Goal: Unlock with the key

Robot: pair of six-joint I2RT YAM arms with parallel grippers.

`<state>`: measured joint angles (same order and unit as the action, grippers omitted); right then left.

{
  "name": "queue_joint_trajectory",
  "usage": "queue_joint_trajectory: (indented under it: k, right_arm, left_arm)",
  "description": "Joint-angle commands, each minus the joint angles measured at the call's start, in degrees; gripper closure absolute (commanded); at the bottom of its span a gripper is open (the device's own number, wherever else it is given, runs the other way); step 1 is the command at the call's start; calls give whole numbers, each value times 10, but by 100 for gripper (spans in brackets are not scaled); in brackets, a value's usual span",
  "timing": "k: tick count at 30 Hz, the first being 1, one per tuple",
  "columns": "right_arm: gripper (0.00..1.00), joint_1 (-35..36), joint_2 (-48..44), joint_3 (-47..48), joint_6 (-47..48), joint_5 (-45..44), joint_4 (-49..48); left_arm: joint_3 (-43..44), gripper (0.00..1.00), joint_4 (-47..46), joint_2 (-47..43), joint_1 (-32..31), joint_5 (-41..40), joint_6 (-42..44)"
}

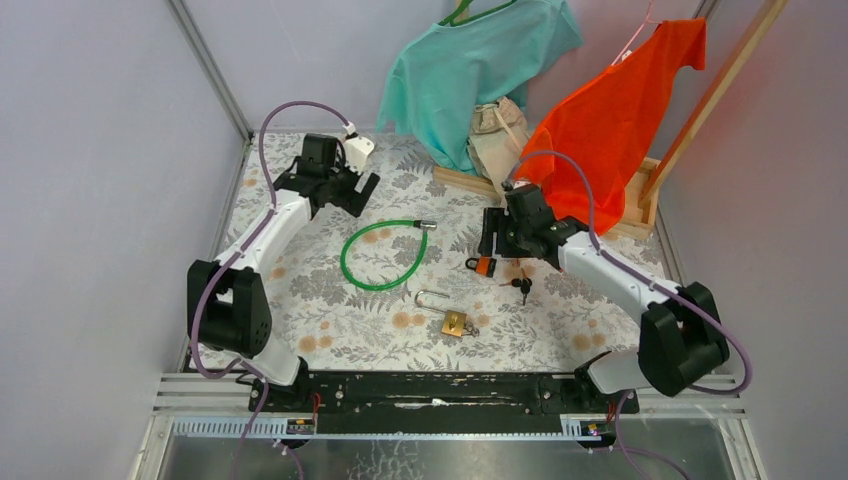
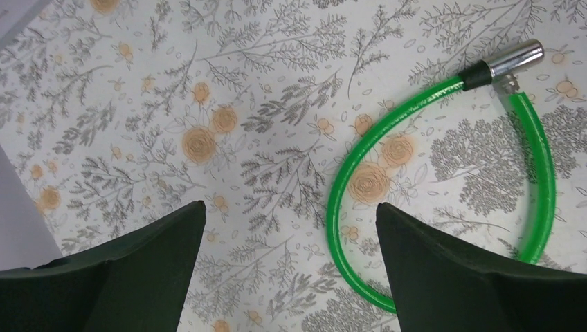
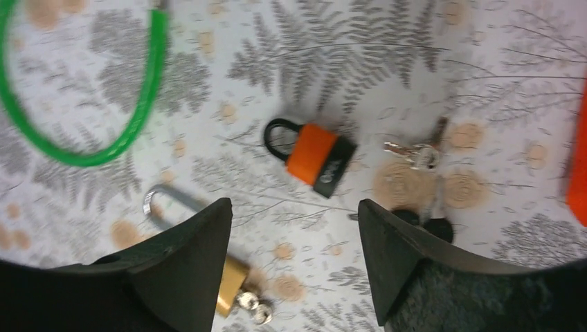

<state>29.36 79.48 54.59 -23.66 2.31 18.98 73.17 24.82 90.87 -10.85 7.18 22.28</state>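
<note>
A small orange and black padlock (image 1: 484, 266) lies on the floral cloth; it also shows in the right wrist view (image 3: 313, 156). Black-headed keys on a ring (image 1: 522, 287) lie just right of it, seen too in the right wrist view (image 3: 421, 181). A brass padlock with a long shackle (image 1: 449, 317) lies nearer the front, partly behind the left finger in the right wrist view (image 3: 232, 283). My right gripper (image 1: 493, 238) (image 3: 295, 211) is open and empty above the orange padlock. My left gripper (image 1: 358, 195) (image 2: 291, 211) is open and empty at the far left.
A green cable lock (image 1: 382, 256) lies looped mid-table, also in the left wrist view (image 2: 443, 187). A wooden rack (image 1: 610, 205) with teal and orange shirts stands at the back right. Walls close in on both sides.
</note>
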Motion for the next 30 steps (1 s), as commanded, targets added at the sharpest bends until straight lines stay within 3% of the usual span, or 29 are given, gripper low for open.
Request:
queue_joint_trajectory:
  k: [1, 10, 25, 30]
  right_arm:
    - [28, -24, 42, 21, 23, -100, 32]
    - [35, -80, 100, -3, 25, -100, -14]
    - [63, -81, 155, -6, 39, -95, -35]
    - [68, -82, 175, -5, 43, -99, -38]
  left_arm:
    - [4, 0, 36, -33, 1, 1, -25]
    - [-15, 0, 33, -56, 1, -36, -22]
    - [13, 4, 68, -36, 1, 63, -44]
    - [16, 4, 78, -37, 1, 79, -40]
